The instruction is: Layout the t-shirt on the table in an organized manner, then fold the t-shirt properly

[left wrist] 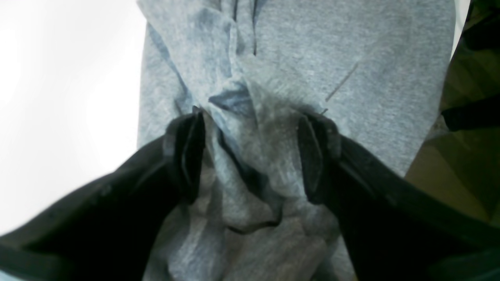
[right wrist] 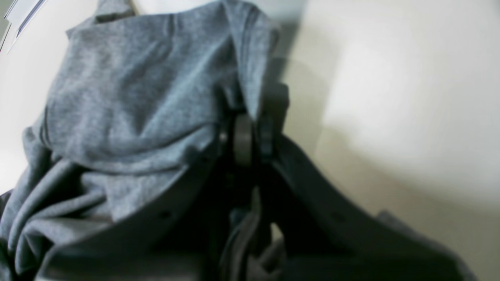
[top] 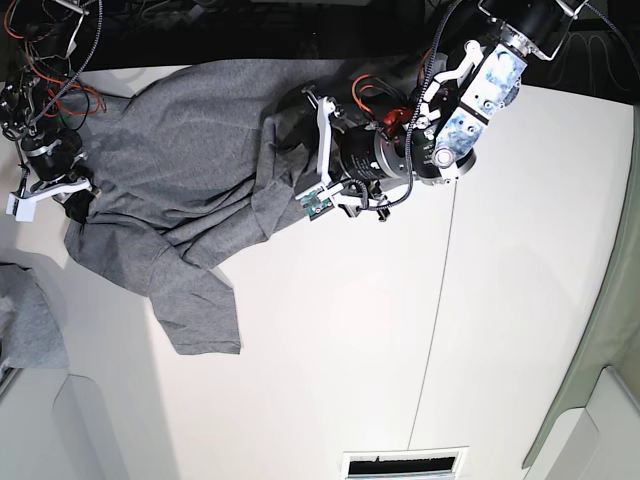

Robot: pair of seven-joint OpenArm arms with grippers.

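The heather-grey t-shirt (top: 170,160) lies wrinkled over the far left part of the white table (top: 330,340), one sleeve pointing toward the near side. My left gripper (left wrist: 252,156) stands open over the shirt's right edge, a loose ridge of the t-shirt (left wrist: 258,128) rising between its wide-apart jaws; in the base view the left gripper (top: 288,125) sits at that edge. My right gripper (right wrist: 246,136) is shut on a fold of the t-shirt (right wrist: 129,97), and the right gripper (top: 75,205) is at the shirt's left edge.
A second grey cloth (top: 25,320) lies at the table's left edge. A thin dark seam (top: 435,300) runs across the tabletop, and a slotted vent (top: 405,465) sits at the near edge. Loose cables (top: 40,60) crowd the far left corner.
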